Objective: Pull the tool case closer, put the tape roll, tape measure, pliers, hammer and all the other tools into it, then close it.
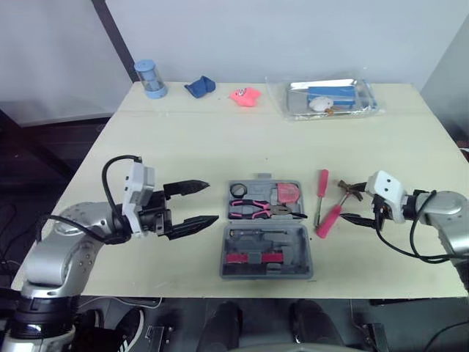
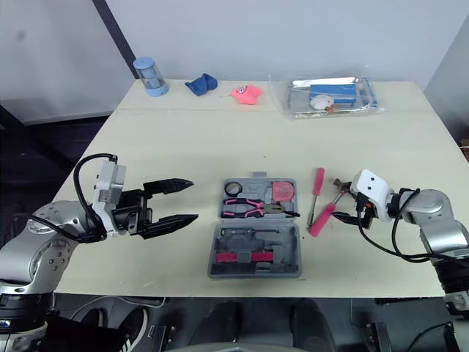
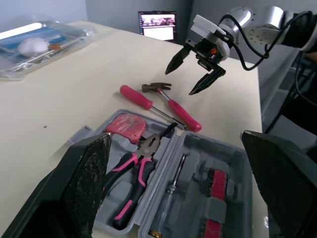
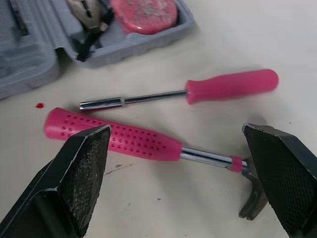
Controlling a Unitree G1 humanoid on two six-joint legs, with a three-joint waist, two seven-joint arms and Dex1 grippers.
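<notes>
- The table [image 1: 183, 139] has a wide bare stretch between the case [image 1: 302, 242] and the far edge.
- The case lies open and flat in the middle, with its near half close to the front edge. Little table is left on that side.
- Bare room lies left of the case, where the left gripper [image 1: 212, 202] hangs, and a narrower strip lies to the right.
- In the far half of the case are the tape roll [image 1: 239, 191], the pliers [image 1: 256, 209] and the pink tape measure [image 1: 287, 193]. The near half holds a slim driver and red bits.
- The hammer [image 1: 335, 209] and a pink screwdriver [image 1: 320, 198] lie on the table just right of the case, side by side and close together. The hammer's handle end is nearest the case.
- Along the far edge, well apart from the work, stand a blue cup [image 1: 150, 78], a blue thing [image 1: 199, 86], a pink thing [image 1: 245, 96] and a clear bag [image 1: 326, 97].
- The left arm reaches in from the left and low. Its fingers are level, spread wide and pointing at the case's left side, short of touching it and holding nothing.
- The right arm comes in from the right. The right gripper [image 1: 349, 202] is by the hammer's head, its fingers parted and empty. In the left wrist view it is tilted down toward the table.
</notes>
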